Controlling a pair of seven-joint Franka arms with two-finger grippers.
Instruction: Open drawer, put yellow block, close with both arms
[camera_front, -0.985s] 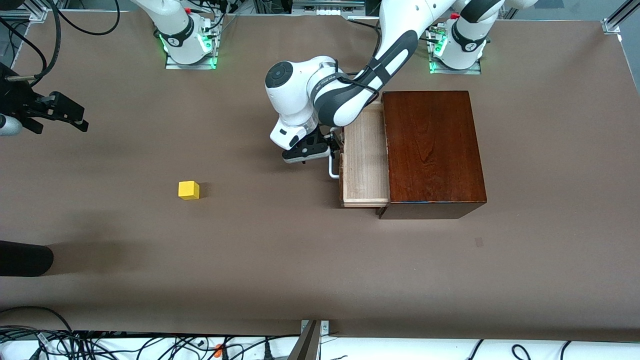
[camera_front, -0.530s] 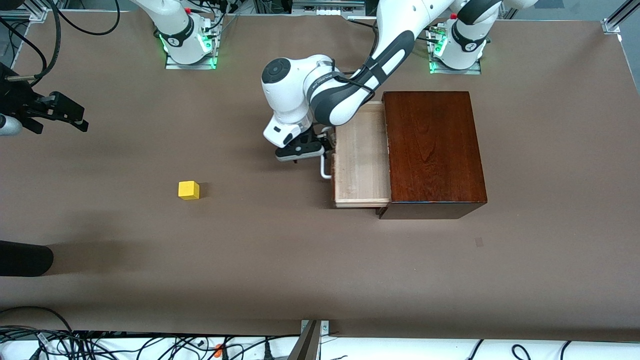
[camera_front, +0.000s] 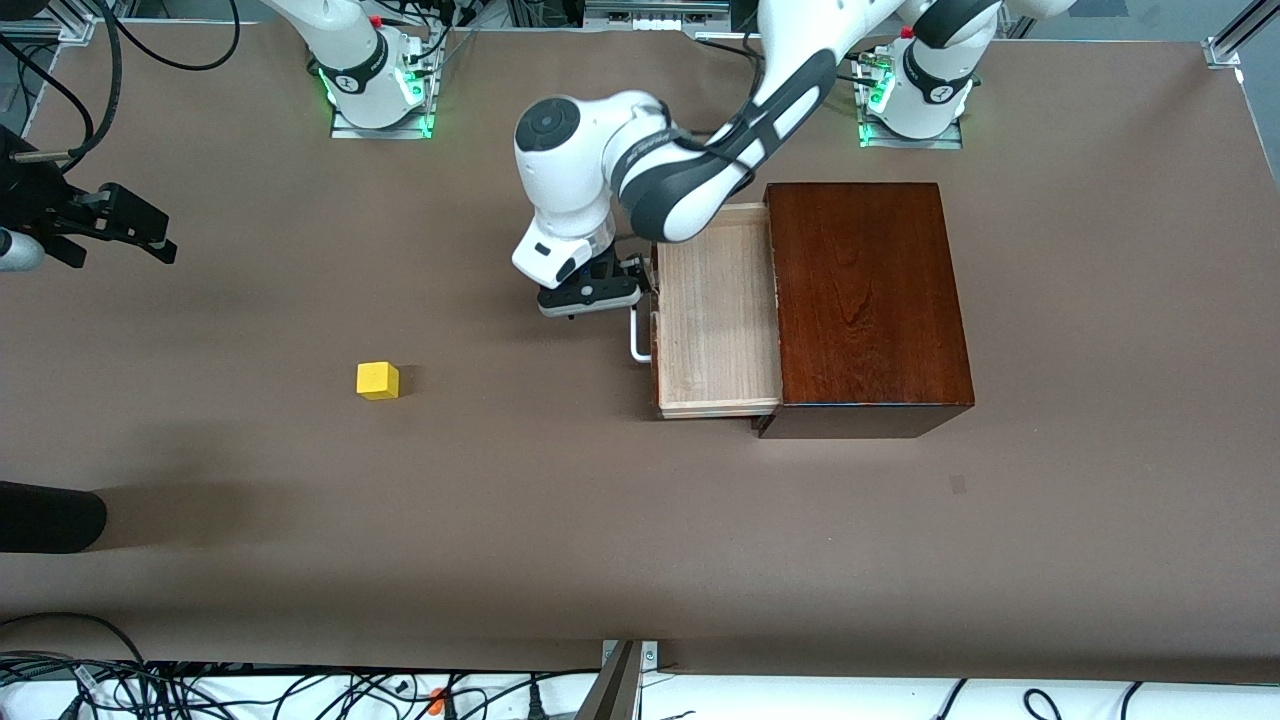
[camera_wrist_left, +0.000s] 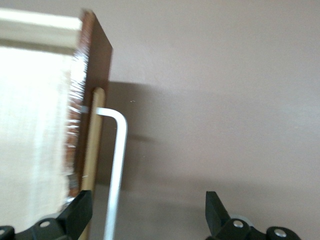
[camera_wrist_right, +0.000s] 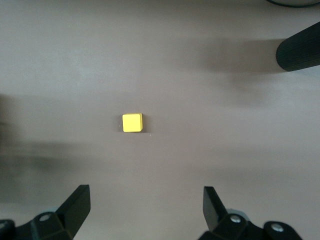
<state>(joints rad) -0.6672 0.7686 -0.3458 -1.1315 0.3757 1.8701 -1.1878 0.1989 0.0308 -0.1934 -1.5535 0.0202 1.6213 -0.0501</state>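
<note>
Pale-wood drawer (camera_front: 715, 320): it has slid farther out of the dark wooden box (camera_front: 865, 300) than a moment ago, and much of its tray is now bare and open from above.
Handle (camera_wrist_left: 117, 165): the white bar stands between the fingers of the left claw (camera_wrist_left: 145, 215), which are spread wide and not clamped on it.
Left claw, front view (camera_front: 588, 298): it has drawn back toward the right arm's end of the counter (camera_front: 560, 520), taking the drawer with it.
Meaning: opening looks nearly done; the block's turn comes next.
Yellow block (camera_front: 378, 380): it lies alone on the counter, well apart from the drawer, nearer the right arm's end.
Right claw (camera_front: 150, 240): it waits in the air, spread wide and empty.
Block from the right wrist (camera_wrist_right: 132, 122): it is well below the right claw (camera_wrist_right: 145, 210), untouched.
</note>
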